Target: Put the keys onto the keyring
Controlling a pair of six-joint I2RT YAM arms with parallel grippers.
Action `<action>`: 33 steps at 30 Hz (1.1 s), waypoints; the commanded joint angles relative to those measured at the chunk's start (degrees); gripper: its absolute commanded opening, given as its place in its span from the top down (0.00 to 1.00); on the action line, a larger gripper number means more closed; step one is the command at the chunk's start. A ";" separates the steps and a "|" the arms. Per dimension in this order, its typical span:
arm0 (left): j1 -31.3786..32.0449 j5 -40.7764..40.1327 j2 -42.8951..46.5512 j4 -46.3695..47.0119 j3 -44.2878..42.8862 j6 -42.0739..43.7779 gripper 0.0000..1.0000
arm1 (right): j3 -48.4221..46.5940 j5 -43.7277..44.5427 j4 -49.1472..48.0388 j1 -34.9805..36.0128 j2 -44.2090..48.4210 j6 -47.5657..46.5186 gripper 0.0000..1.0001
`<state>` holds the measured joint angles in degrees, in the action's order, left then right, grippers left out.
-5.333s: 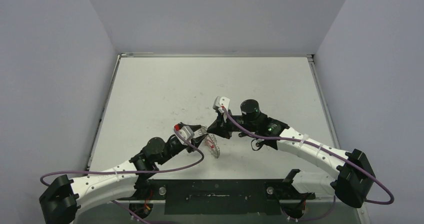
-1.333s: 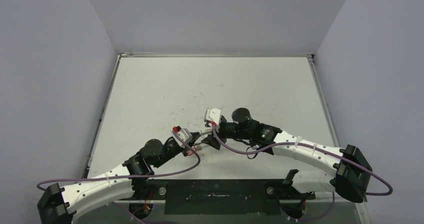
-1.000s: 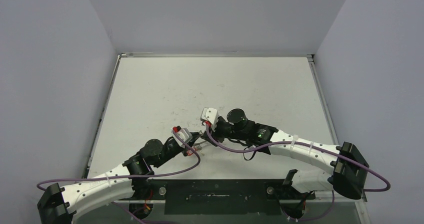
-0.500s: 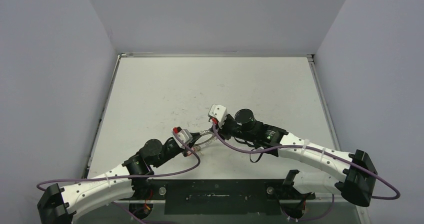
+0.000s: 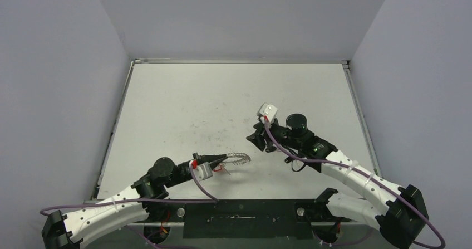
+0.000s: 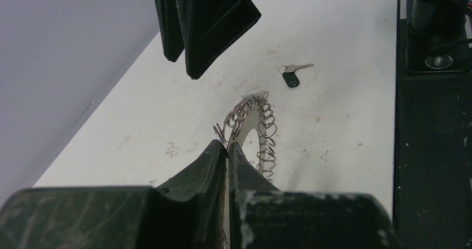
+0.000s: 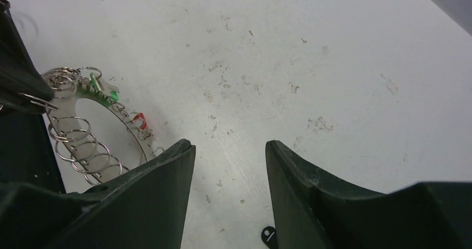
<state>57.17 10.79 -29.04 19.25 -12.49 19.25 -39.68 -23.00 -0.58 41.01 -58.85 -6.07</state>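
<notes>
The keyring (image 5: 238, 158), a wide flat grey metal ring fringed with small wire loops, sits low and centre in the overhead view. The left gripper (image 5: 216, 162) pinches one end, its jaws pressed together on the rim. The ring shows as a thin crescent, its long axis running from the jaws toward the right of the frame. The scuffed white table (image 5: 222, 93) fills the middle, boxed in by plain grey walls (image 5: 55, 93). The right gripper (image 5: 257, 140) hovers right of centre, well apart from the ring. The keys are too small to find here.

From the left wrist, two black fingers (image 6: 214, 160) close on the ring's edge at lower centre. The keyring (image 6: 245, 115) stretches away toward mid-frame, tilted; whether its far end touches the table cannot be told. Beyond it, right of centre, lies one key (image 6: 290, 78), a black plastic fob on its ring nearest and its short silver blade pointing to the upper right.

From the right wrist, the right gripper (image 7: 228, 165) stands with its jaws spread and nothing between them. The keyring (image 7: 60, 123) is at the left, its bright-green tag (image 7: 103, 96) near the top, one end hidden behind the dark left gripper (image 7: 33, 90). A key (image 7: 269, 237), only its black fob showing, is cut off by the bottom edge.
</notes>
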 commanded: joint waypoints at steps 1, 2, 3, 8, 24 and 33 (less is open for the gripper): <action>-0.03 2.97 0.90 2.08 -1.31 3.98 1.00 | 2.07 -2.80 -3.25 -3.49 1.46 5.24 0.48; -0.04 2.93 0.83 1.66 -1.53 3.73 1.00 | 2.58 -1.62 -3.10 -4.63 1.52 8.01 0.45; 0.01 2.82 0.90 1.32 -1.64 3.44 1.00 | 3.01 1.05 -2.74 -5.73 1.54 10.79 0.42; -0.04 1.64 1.63 0.76 -1.40 2.10 1.00 | 3.02 13.70 6.42 -10.01 0.93 19.21 0.38; -0.04 -0.82 2.49 0.05 -0.96 1.10 1.00 | 4.46 34.61 33.01 -16.27 0.46 40.41 0.62; -0.04 -1.03 2.26 0.65 -0.70 0.62 1.00 | 6.24 35.14 33.01 -16.33 -2.10 43.71 0.74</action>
<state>57.17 10.48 -27.16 16.05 -12.49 20.34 -32.86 9.19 32.56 25.04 -59.18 35.03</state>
